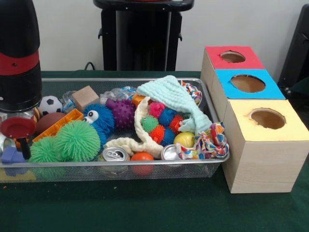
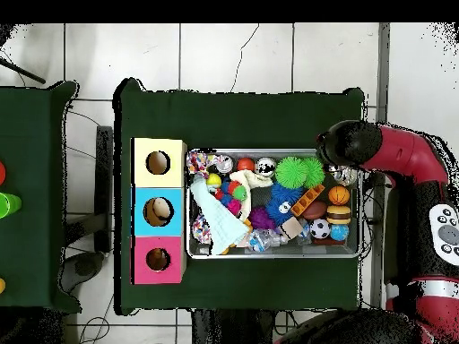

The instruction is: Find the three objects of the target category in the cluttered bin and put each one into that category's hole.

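Landmark = the bin (image 1: 120, 166), a wire-mesh tray sitting on the green surface (image 1: 145, 208).

Nearest, along the bin's front edge: two cans (image 1: 115, 154) lying w/ tops facing out, an orange ball (image 1: 142, 157) between them, a green spiky ball (image 1: 77, 140) to their left. Just behind, mid-bin: a cream cloth (image 1: 140, 130) looping round a cluster of small spiky balls (image 1: 161, 126), a yellow ball (image 1: 184, 139) beside it, a patterned rag (image 1: 210, 142) at the bin's front right corner. Further in: blue fuzzy toy w/ eyes (image 1: 99, 118), purple spiky ball (image 1: 123, 112), orange block (image 1: 60, 124), football (image 1: 48, 121). Toward the bin's back: wood cube (image 1: 85, 97), soccer ball (image 1: 50, 104), mint cloth (image 1: 174, 99) draping over the pile.

Just beside the bin's right end: three boxes w/ holes, yellow (image 1: 265, 140) nearest, blue (image 1: 247, 84) behind, red (image 1: 231, 58) farthest.

Arm (image 1: 19, 53) is hanging over the bin's left end; in the overhead view its head (image 2: 351, 143) is sitting over the bin corner farthest from the boxes. Fingers: can't tell how open they are or whether they're holding anything, the arm body is hiding them.

Step, as I'm reading it: searching/approach stage. Target category isn't given; nothing is showing in the yellow or red hole, and the blue hole's inside is too unclear to call. Candidates are all lying in the bin, many half-buried under cloths.

Next move is calling for: picking one exposed target, coming down clear of cloth folds and neighbours, gripping it alone, then carrying it across the bin to the matching hole.
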Robot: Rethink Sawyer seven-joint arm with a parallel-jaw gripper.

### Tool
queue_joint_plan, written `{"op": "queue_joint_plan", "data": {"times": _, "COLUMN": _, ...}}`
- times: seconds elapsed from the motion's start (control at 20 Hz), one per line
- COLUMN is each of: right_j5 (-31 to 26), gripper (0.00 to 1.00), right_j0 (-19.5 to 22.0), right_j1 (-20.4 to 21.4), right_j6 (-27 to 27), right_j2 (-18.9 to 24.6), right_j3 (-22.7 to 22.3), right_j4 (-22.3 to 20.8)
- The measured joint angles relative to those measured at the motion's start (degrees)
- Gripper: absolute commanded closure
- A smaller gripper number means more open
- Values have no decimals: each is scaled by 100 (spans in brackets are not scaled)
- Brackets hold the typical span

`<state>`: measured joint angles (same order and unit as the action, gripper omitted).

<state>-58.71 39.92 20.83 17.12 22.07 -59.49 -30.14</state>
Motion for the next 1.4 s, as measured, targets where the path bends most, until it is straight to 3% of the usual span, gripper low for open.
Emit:
{"op": "queue_joint_plan", "data": {"times": 0.6, "right_j5": -40, "gripper": 0, "right_j0": 292, "right_j1": -326, "right_j6": 0, "right_j2": 109, "right_j3": 298, "right_j4": 56}}
{"op": "queue_joint_plan", "data": {"times": 1.15, "right_j5": -1088, "gripper": 0, "right_j0": 380, "right_j1": -715, "right_j6": 0, "right_j2": 445, "right_j3": 1104, "right_j4": 102}}
{"op": "queue_joint_plan", "data": {"times": 1.4, "right_j5": -1284, "gripper": 0, "right_j0": 419, "right_j1": -808, "right_j6": 1, "right_j2": 543, "right_j3": 1279, "right_j4": 106}}
